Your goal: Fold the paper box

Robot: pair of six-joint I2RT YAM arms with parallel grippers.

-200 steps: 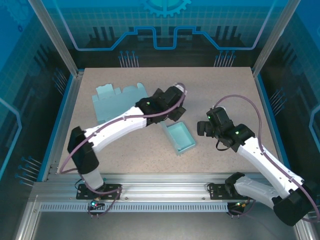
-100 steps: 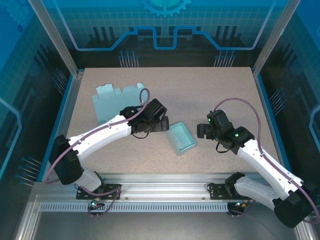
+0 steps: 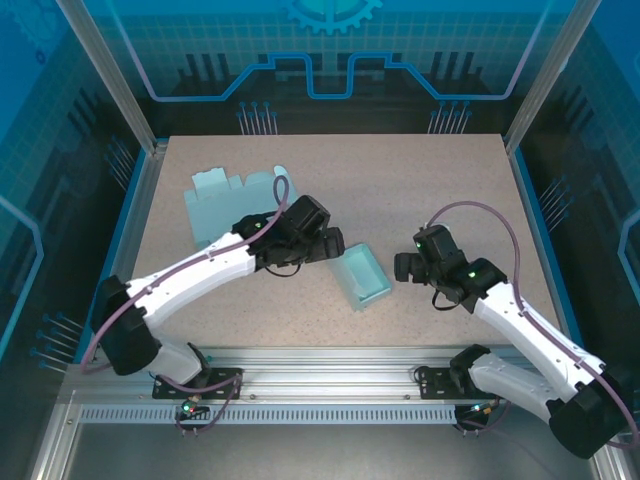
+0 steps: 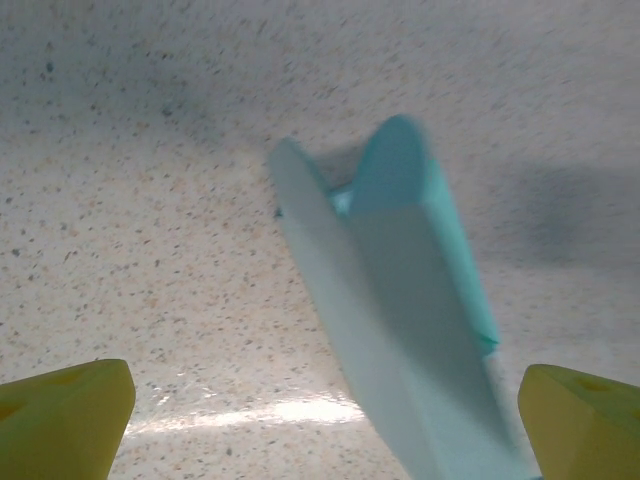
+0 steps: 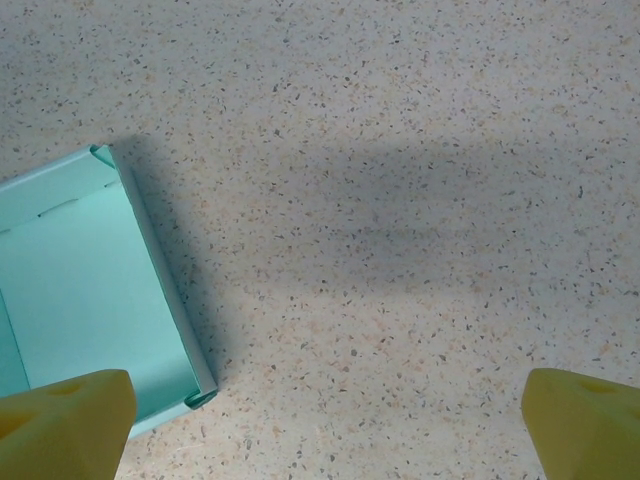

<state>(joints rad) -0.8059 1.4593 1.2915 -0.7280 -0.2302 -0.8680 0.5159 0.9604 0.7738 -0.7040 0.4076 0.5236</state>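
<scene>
The yellow fingertips of the left gripper are standing spread wide, gripping nothing. Between them a folded pale teal paper box is lying on the speckled beige tabletop, with one rounded flap sticking up. The right gripper is gaping just as wide and is empty, the box's open tray showing beside one fingertip. From above, the box is sitting near the tabletop's middle, between the two grippers. Whether the left one is touching it cannot be told. A flat teal cut-out paper sheet is lying towards the far left corner, and the left arm is crossing over its near edge.
</scene>
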